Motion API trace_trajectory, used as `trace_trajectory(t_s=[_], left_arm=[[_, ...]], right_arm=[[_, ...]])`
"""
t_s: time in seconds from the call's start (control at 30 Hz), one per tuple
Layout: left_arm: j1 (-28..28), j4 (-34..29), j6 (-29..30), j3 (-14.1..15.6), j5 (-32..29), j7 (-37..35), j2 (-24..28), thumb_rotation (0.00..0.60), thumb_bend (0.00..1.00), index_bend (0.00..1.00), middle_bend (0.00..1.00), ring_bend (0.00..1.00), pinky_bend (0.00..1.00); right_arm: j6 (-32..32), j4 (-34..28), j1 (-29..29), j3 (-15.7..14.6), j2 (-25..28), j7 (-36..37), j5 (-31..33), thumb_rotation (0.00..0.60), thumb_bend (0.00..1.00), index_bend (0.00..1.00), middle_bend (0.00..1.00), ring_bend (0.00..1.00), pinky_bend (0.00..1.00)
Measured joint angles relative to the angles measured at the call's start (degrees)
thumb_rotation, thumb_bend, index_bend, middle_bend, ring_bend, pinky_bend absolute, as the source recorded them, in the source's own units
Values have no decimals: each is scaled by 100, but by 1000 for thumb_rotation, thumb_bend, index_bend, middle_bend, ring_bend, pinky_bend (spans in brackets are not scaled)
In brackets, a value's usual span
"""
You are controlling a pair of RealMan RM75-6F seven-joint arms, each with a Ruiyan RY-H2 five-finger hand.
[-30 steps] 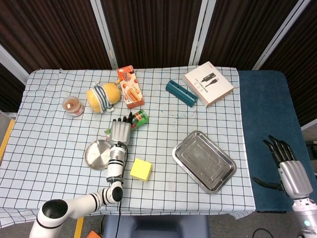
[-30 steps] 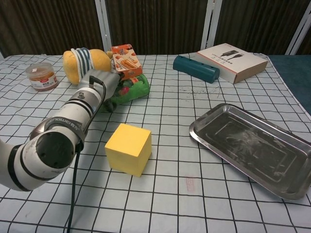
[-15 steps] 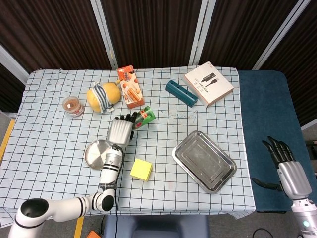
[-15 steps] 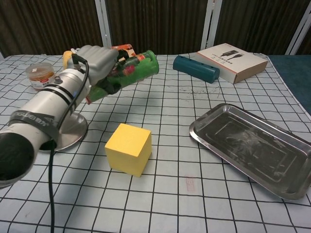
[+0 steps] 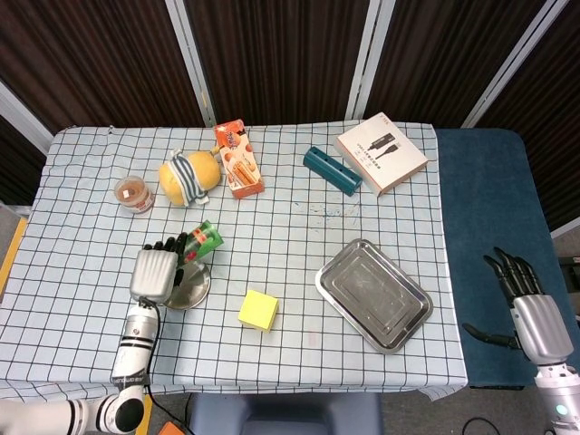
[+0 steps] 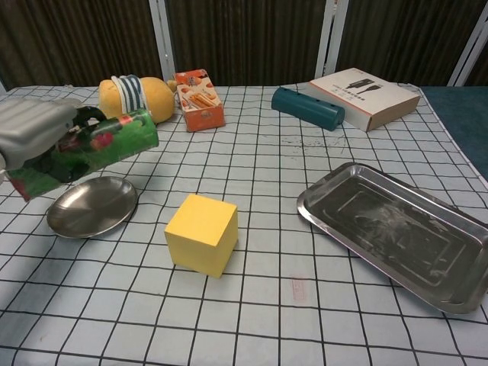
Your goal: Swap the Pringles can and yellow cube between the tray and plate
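The left robot hand [image 5: 154, 272] is seen grasping the green can [image 6: 91, 149], its fingers wrapped around the can's body. The can is held on its side and lifted clear of the bench [image 5: 299, 231], above the round plate [image 6: 91, 207] at the near left. The plate is partly hidden by the hand in the head view, and nothing is seen lying in it in the chest view. To the right of the plate, apart from it, the yellow cube [image 5: 258, 309] is set on the checked cloth. Further right, the steel tray [image 5: 373, 294] is found with nothing in it.

At the far left a small jar [image 5: 134, 193] is placed, and beside it a yellow plush toy [image 5: 188, 176] with a striped band. Just right of that an orange box [image 5: 239, 159] is seen. Toward the far right a teal case [image 5: 332, 169] lies beside a white box [image 5: 381, 152].

The right robot hand [image 5: 526, 304] is held off the bench at the right, over the blue surface, released, with fingers spread and nothing in it.
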Motion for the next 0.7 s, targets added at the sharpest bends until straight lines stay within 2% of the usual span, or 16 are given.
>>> trace_trajectory(t_s=[0.23,0.33,0.4,0.47,0.57,0.63,0.7], left_arm=[[253,254,-68,204,66,-72,-146,600,485,297,425,468,632],[315,288,-117,243,85,-5,-169,600,468,205,340,395,543],[337,279,-152,254,60,70,-164,600,444,86,235,295,458],[359,234,-216,256,-12,167,-143,600,423,11,134,193,377],[386,118,-325,233,-139,256,-82,600,403,0,16,66,279],[398,70,-353,208,-174,312,-41,600,391,0,0,9,229],[413,47,-355,187,-162,348,-21,600,390,0,0,0,202]], right_arm=[[-29,-15,8,-8,-14,-56,-4,600,64,0,0,0,0],[-63,-21,19,5,-14,-67,38,600,64,0,0,0,0],[-79,-33,24,9,-9,-71,52,600,64,0,0,0,0],[-75,-35,23,7,-7,-71,46,600,64,0,0,0,0],[-65,-35,19,4,-9,-70,36,600,64,0,0,0,0],[-74,-36,20,5,-9,-69,45,600,64,0,0,0,0],[-79,-38,22,5,-7,-70,46,600,64,0,0,0,0]])
